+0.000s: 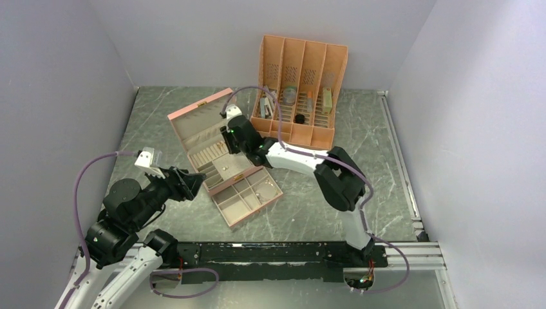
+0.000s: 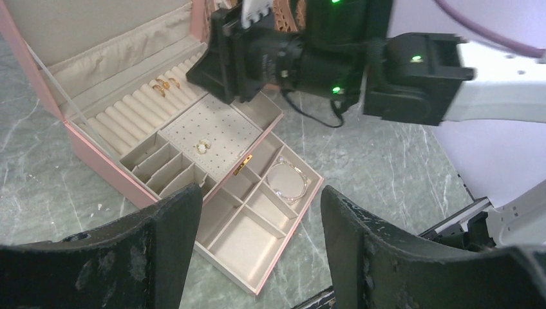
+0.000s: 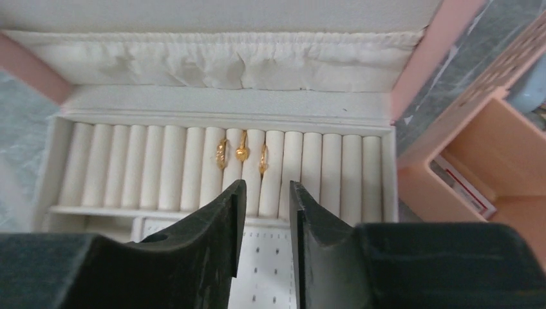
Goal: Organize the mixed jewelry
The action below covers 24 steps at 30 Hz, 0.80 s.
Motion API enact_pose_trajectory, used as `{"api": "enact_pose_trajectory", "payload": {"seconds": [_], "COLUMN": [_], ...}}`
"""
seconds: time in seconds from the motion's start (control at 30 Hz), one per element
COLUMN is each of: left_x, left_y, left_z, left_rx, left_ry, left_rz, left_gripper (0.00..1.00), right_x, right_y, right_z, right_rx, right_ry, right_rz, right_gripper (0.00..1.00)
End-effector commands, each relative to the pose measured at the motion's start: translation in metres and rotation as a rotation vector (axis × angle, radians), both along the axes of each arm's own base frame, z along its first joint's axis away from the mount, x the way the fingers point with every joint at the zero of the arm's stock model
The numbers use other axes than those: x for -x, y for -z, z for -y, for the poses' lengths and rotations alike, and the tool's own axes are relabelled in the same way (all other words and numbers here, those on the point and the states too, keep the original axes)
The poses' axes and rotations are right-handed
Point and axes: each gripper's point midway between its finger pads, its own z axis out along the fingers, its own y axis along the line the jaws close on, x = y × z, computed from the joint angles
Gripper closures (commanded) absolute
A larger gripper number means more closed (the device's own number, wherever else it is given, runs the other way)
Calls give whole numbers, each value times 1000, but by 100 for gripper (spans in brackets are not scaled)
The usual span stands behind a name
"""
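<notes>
The pink jewelry box (image 1: 193,119) stands open with its drawer (image 1: 248,196) pulled out. Three gold rings (image 3: 242,152) sit in the cream ring rolls; they also show in the left wrist view (image 2: 164,84). A gold earring pair (image 2: 203,147) lies on the perforated pad. A thin bracelet (image 2: 288,180) lies in a drawer compartment. My right gripper (image 3: 266,187) hovers over the ring rolls just in front of the rings, jaws slightly apart and empty; it also shows in the top view (image 1: 226,138). My left gripper (image 2: 261,193) (image 1: 193,182) is open and empty, left of the drawer.
The orange slotted organizer (image 1: 299,90) with grey and black oddments stands behind the box, and its edge shows right of the box in the right wrist view (image 3: 502,148). The right arm (image 1: 302,161) reaches across the table's middle. Grey walls close in the left, back and right.
</notes>
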Motion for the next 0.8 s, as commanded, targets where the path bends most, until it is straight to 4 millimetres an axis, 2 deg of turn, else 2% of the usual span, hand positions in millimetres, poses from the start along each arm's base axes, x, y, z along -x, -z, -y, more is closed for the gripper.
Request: {"api": "enact_pose_trajectory", "payload": {"seconds": [0.0, 0.1, 0.13, 0.27, 0.37, 0.43, 0.6, 0.77], "left_x": [-5, -5, -5, -4, -3, -3, -5, -5], "left_y": [-4, -4, -4, -6, -6, -5, -2, -2], "left_z": [-3, -4, -4, -5, -5, -4, -2, -1], "left_rx": [7, 6, 5, 11, 12, 10, -1, -2], "left_ry": [-29, -31, -31, -33, -32, -29, -17, -13], "left_rz": [21, 20, 20, 29, 30, 26, 14, 12], "left_gripper": [28, 28, 28, 28, 28, 28, 28, 28], "right_x": [13, 35, 47, 95, 126, 144, 191, 220], "right_y": [-64, -79, -75, -84, -77, -81, -67, -32], "right_z": [11, 22, 29, 47, 70, 86, 115, 140], "right_rx": [-100, -135, -130, -134, -99, -117, -163, -142], "right_ry": [4, -6, -7, -19, 3, 30, 40, 85], "right_rz": [37, 16, -4, 4, -7, -11, -91, -162], "right_gripper": [63, 60, 59, 54, 53, 53, 53, 53]}}
